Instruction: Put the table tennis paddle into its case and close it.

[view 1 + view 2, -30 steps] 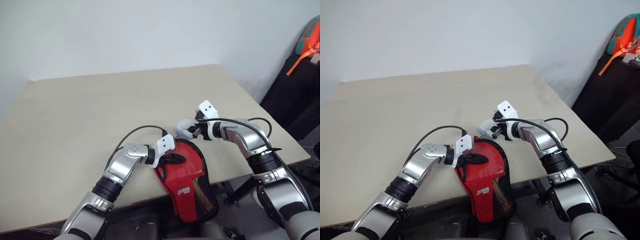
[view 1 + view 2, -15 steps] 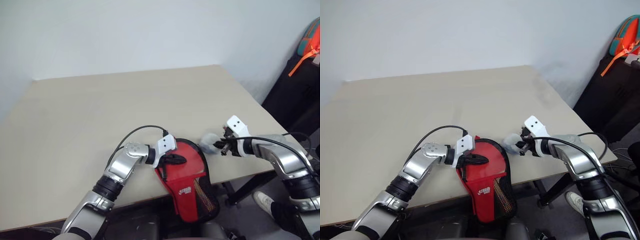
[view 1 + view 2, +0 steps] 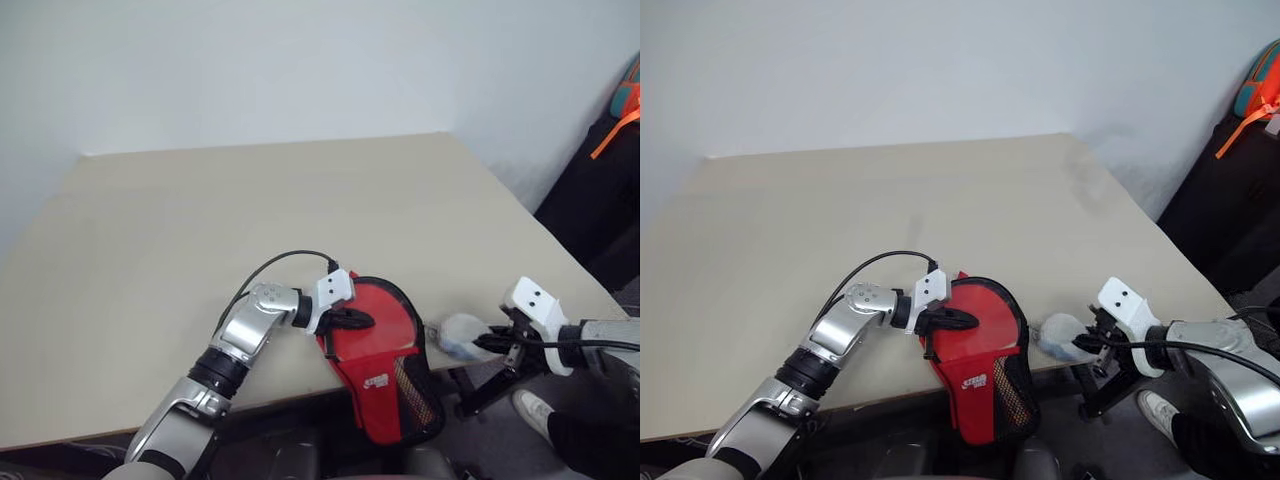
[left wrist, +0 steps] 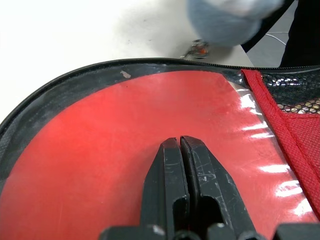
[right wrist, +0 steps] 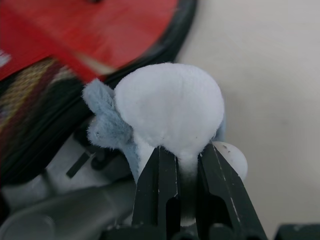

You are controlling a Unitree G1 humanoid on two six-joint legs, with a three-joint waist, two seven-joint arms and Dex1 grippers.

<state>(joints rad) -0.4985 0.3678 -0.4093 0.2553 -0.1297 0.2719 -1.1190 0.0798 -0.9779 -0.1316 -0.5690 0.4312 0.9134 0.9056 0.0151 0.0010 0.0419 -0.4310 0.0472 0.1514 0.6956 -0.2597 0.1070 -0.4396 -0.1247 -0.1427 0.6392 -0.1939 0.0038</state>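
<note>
Case (image 3: 378,350) lies at desk (image 3: 200,220) near edge, neck overhanging, zip still being pulled shut. Left claw (image 3: 352,320), pressed together, rests on it. Right claw (image 3: 482,343) pinches fluffy white-blue pull (image 3: 460,334) beside case. Closing step prob. ending; next: check zip, let go.

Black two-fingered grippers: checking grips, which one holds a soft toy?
The right gripper, pinching the white-and-blue plush toy; the left gripper rests shut on the red case.
</note>
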